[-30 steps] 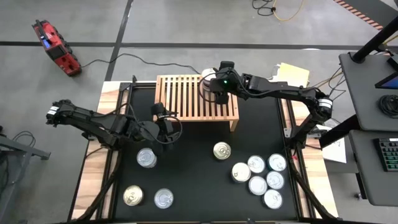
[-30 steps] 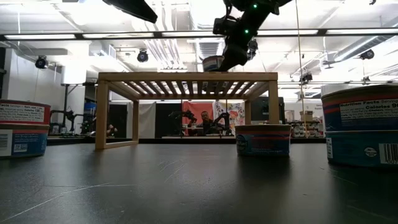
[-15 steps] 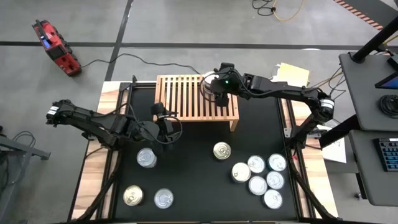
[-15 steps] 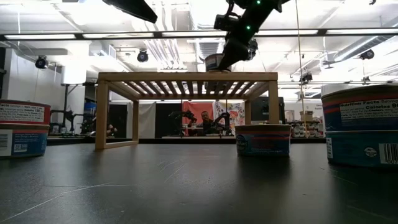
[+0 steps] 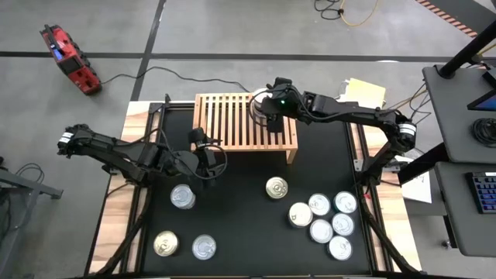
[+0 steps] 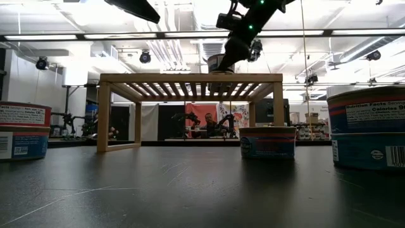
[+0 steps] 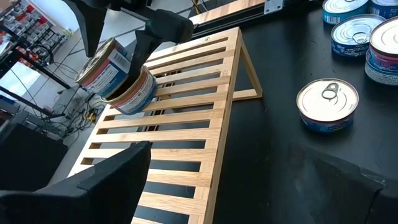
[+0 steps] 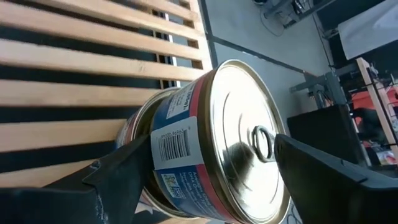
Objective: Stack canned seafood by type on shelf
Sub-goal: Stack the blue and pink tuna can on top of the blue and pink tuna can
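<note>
On the left of the table, the left gripper is being held high over the black mat just in front of the shelf, with its fingers spread wide and nothing between them. A silver-lidded can is lying flat on the mat just beside it, on the near side. Two more cans, one gold-toned and one silver, are resting at the front edge on the left.

The light-wood slatted shelf is standing at the back of the mat, roughly in the middle. In the low view its top is seen raised on short legs.

Over the right back part of the shelf, the right gripper is being held with a tall can between its fingers, which are set wide around it. The can carries a blue and red label and a silver pull-tab lid, and it is being held upright. In the left wrist view the same can is seen stacked on a second can over the slats.

In front of the shelf, a single gold-lidded can is lying alone on the mat. Further right, a cluster of six cans, five silver-lidded and one gold-lidded, is grouped close together near the front right corner.
</note>
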{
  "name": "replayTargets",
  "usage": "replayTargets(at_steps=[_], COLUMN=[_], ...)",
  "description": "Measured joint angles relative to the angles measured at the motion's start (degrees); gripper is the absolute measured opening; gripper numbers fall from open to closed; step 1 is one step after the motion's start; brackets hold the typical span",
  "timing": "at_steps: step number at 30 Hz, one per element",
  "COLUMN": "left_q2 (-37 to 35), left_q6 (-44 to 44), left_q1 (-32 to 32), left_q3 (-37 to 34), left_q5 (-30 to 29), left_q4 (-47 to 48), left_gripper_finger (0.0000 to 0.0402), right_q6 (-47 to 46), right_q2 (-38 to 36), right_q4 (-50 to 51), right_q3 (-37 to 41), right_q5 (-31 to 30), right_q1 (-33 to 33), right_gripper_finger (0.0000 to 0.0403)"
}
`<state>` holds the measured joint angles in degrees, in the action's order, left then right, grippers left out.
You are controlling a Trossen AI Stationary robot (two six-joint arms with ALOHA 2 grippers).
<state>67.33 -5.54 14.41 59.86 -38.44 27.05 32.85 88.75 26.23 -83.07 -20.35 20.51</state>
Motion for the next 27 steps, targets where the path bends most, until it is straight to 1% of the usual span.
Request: replayTargets(at_steps=[4, 8, 15, 23, 27], left_q2=[0.0, 0.0, 0.0, 0.0, 0.0], left_q6=[0.0, 0.0, 0.0, -0.5, -1.0], left_q1=[0.0, 0.0, 0.0, 0.0, 0.0], left_q3=[0.0, 0.0, 0.0, 0.0, 0.0], left_q5=[0.0, 0.0, 0.0, 0.0, 0.0], left_q4=[0.0, 0.0, 0.0, 0.0, 0.0], left_gripper_finger=[0.0355, 0.0355, 0.0355, 0.0355, 0.0355], right_q6=[-0.6, -0.8, -0.9, -1.0, -3.0], right_q2=[0.0, 0.0, -0.2, -3.3, -5.4], right_q4=[0.8, 0.6, 0.5, 0.4, 0.5], right_q3=[0.0, 0.0, 0.0, 0.0, 0.0], right_q5=[0.1, 2.8, 2.8, 2.8, 3.2], right_q1=[0.0, 0.0, 0.0, -0.5, -1.6], right_gripper_finger=[0.0325, 0.0330, 0.0347, 0.0350, 0.0350])
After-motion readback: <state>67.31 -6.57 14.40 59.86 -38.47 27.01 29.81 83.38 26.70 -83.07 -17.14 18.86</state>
